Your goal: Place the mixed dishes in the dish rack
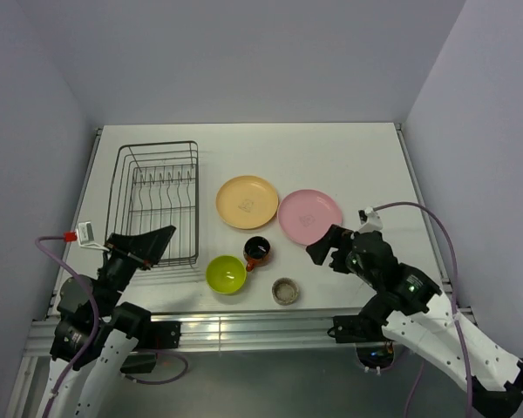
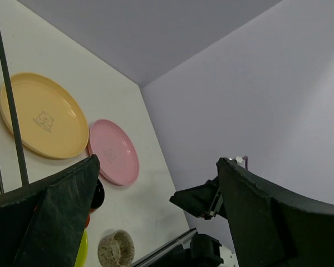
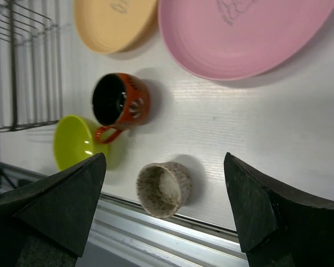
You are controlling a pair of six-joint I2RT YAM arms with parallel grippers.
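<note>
The black wire dish rack [image 1: 156, 200] stands at the table's left with nothing in it. To its right lie the yellow-orange plate [image 1: 247, 201] and the pink plate [image 1: 309, 216]. Nearer the front edge sit the lime-green bowl [image 1: 226, 273], the red-orange mug [image 1: 257, 251] and the grey-beige cup [image 1: 285, 291]. My left gripper [image 1: 147, 246] hovers open over the rack's near right corner, holding nothing. My right gripper [image 1: 329, 250] hangs open just below the pink plate, empty; in its wrist view the cup [image 3: 163, 188] sits between its spread fingers, the mug [image 3: 119, 100] and bowl [image 3: 75, 143] beyond.
The table's aluminium front rail [image 1: 244, 326] runs just in front of the cup and bowl. Lilac walls close in the back and both sides. A rack wire [image 2: 8, 92] crosses the left wrist view, where the right arm [image 2: 200, 200] shows dark at lower middle.
</note>
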